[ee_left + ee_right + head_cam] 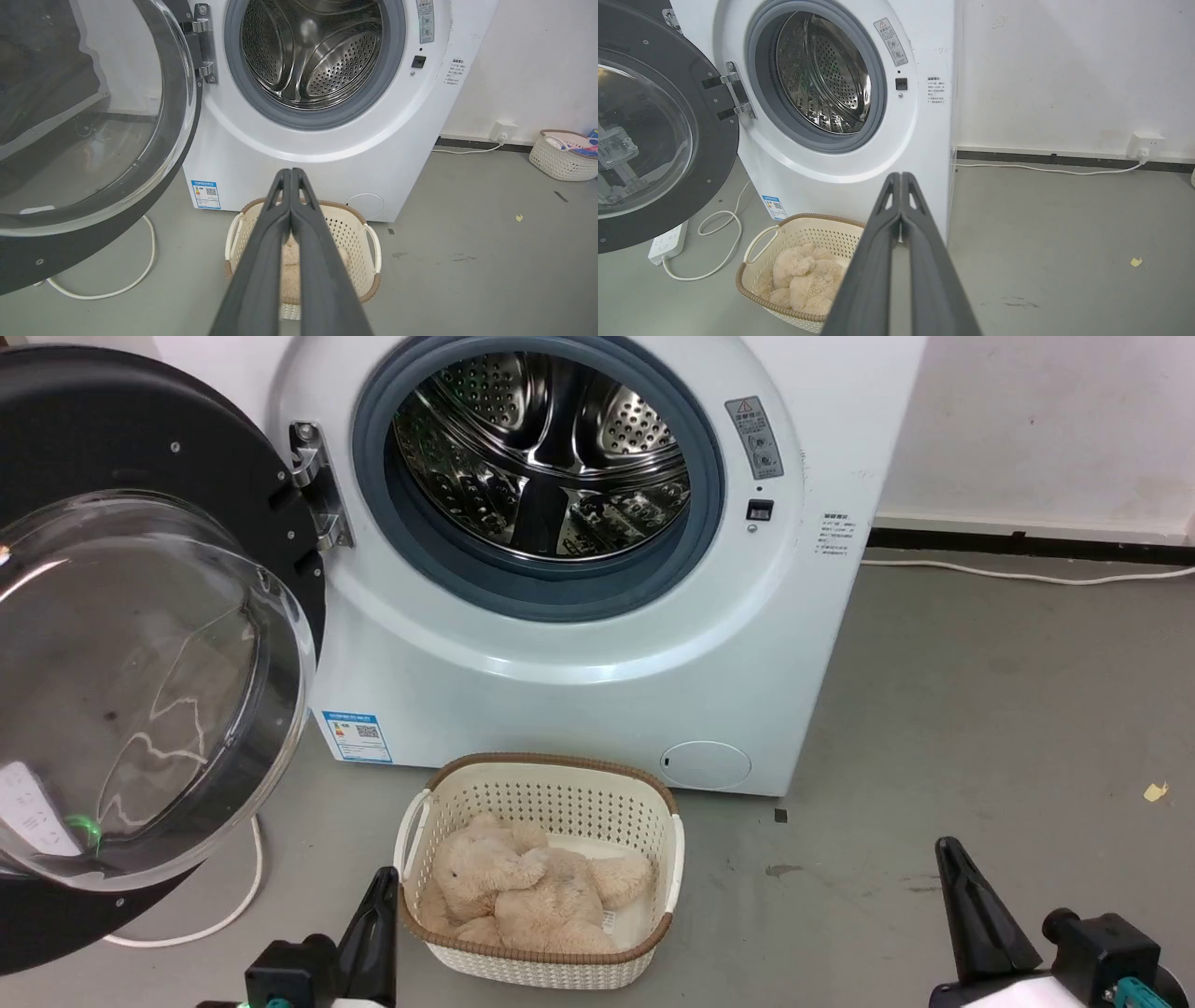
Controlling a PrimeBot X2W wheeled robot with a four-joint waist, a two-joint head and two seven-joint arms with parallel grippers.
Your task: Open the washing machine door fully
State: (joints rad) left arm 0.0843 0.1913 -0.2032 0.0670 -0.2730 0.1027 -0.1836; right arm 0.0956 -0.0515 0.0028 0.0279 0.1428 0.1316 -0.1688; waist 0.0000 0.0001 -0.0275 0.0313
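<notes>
The washing machine door [140, 644] stands swung wide open to the left on its metal hinge [313, 485], its clear glass bowl bulging toward me inside the black ring; the door also shows in the left wrist view [88, 130] and the right wrist view [649, 140]. The steel drum [541, 448] with its grey rubber ring lies exposed. My left gripper [381, 877] is low at the bottom left, shut and holding nothing, its tips together [290, 171]. My right gripper [948, 847] sits at the bottom right, shut and empty too [901, 175]. Both are well clear of the door.
A cream basket [439, 784] with a beige plush toy [532, 891] stands on the grey floor right before the machine. A white cable [233, 905] loops under the door, running to a power strip [668, 242]. Another basket [563, 156] stands by the wall to the right.
</notes>
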